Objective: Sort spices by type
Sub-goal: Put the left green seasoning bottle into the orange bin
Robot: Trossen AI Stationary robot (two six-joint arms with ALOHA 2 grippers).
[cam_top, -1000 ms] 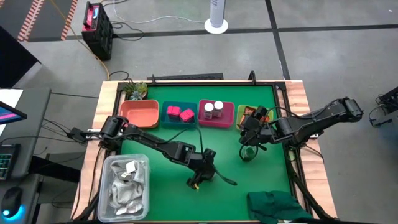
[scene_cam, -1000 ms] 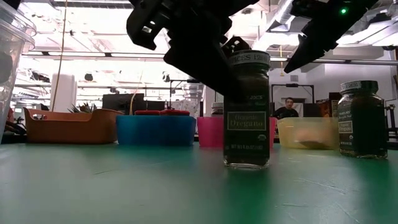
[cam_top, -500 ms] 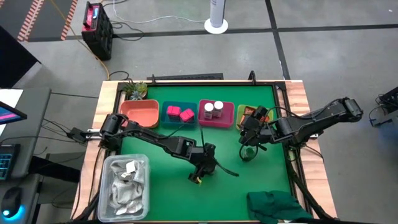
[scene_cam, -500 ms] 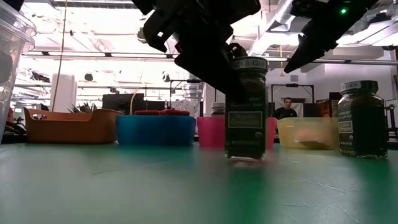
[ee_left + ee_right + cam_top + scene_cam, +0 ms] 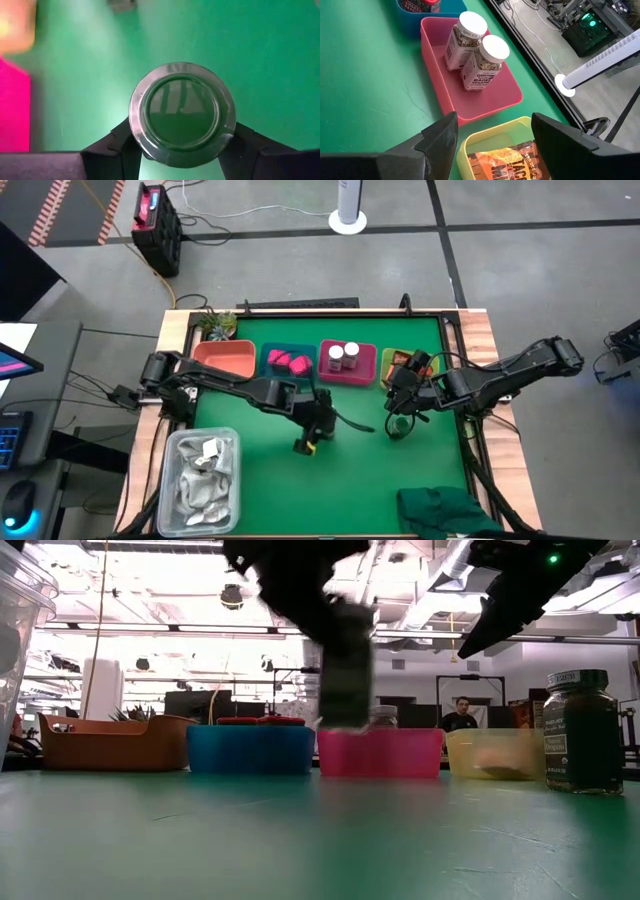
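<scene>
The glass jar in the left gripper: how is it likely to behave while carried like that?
The glass jar is probably rigid and fairly heavy for its size, being thick glass. The left gripper pinches its smooth round wall from two sides, so it might slip or swivel. Set down on its side, it would likely roll across the green mat.

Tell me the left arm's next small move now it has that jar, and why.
Probably carry on toward the orange bin: the left gripper holds a green glass jar clear of the mat, and that bin looks to be the only empty one.
</scene>
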